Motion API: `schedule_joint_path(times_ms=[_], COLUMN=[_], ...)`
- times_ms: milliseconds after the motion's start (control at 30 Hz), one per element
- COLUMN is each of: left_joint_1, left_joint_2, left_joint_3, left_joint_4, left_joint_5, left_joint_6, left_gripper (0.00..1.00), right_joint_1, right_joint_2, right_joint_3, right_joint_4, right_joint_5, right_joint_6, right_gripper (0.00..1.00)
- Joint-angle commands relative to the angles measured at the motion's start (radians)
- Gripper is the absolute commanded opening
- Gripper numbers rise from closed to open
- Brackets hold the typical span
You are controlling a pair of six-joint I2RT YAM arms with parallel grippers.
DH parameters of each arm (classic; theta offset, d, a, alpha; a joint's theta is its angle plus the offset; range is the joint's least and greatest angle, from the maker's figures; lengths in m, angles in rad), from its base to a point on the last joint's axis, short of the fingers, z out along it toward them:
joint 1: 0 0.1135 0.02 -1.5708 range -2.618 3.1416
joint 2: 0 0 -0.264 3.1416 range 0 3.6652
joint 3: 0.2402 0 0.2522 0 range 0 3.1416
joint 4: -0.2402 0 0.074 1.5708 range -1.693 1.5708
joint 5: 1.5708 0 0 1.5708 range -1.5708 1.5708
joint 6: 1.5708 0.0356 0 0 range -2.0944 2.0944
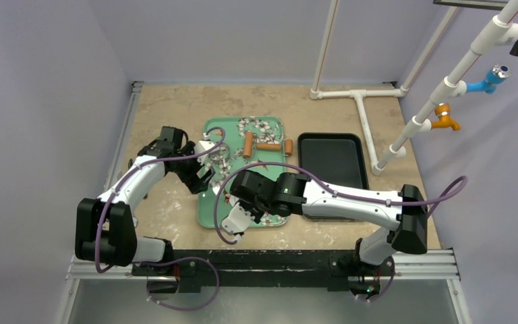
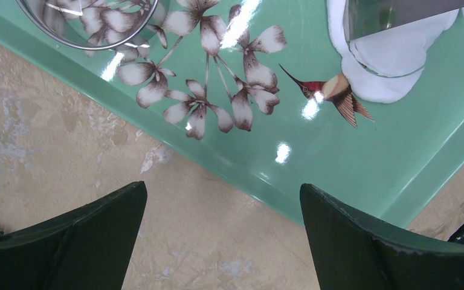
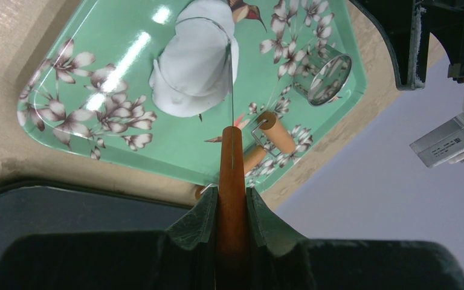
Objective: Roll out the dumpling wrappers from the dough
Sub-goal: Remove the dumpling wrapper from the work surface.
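The dough [image 3: 187, 72] lies flattened into an uneven white sheet on the green flowered tray [image 3: 127, 36]; its edge also shows in the left wrist view [image 2: 393, 75]. No separate dumpling wrappers are in view. My right gripper [image 3: 232, 190] is shut on the brown wooden handle [image 3: 232, 163] of a thin metal blade [image 2: 399, 12], which rests on the dough. My left gripper [image 2: 222, 187] hangs open and holds nothing, over the tray's edge and the bare table, apart from the dough.
A metal ring cutter [image 3: 329, 78] stands on the tray near the left arm. A wooden-roller rolling pin [image 3: 276, 133] lies on the tray [image 1: 226, 131]. A black tray [image 1: 330, 158] sits to the right. White pipes [image 1: 364, 115] lie at the back right.
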Motion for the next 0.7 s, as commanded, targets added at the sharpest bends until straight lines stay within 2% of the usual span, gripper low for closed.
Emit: schedule_joint_path(times_ms=[0,300,667], left_joint_1=[0.007,0.009,0.008], left_joint_2=[-0.004,-0.001,0.0], left_joint_3=[0.034,0.035,0.035], left_joint_4=[0.003,0.004,0.002], left_joint_5=[0.029,0.031,0.034], left_joint_6=[0.008,0.01,0.011], left_gripper=[1.0,1.0,1.0], right_joint_1=[0.004,0.012,0.04], right_joint_2=[0.002,0.01,0.057], right_joint_3=[0.036,0.021,0.025], right_joint_4=[0.046,0.038,0.108], right_joint_5=[0.024,0.051,0.07], right_joint_6=[0.0,-0.04,-0.03], right_gripper=[0.0,0.0,0.0])
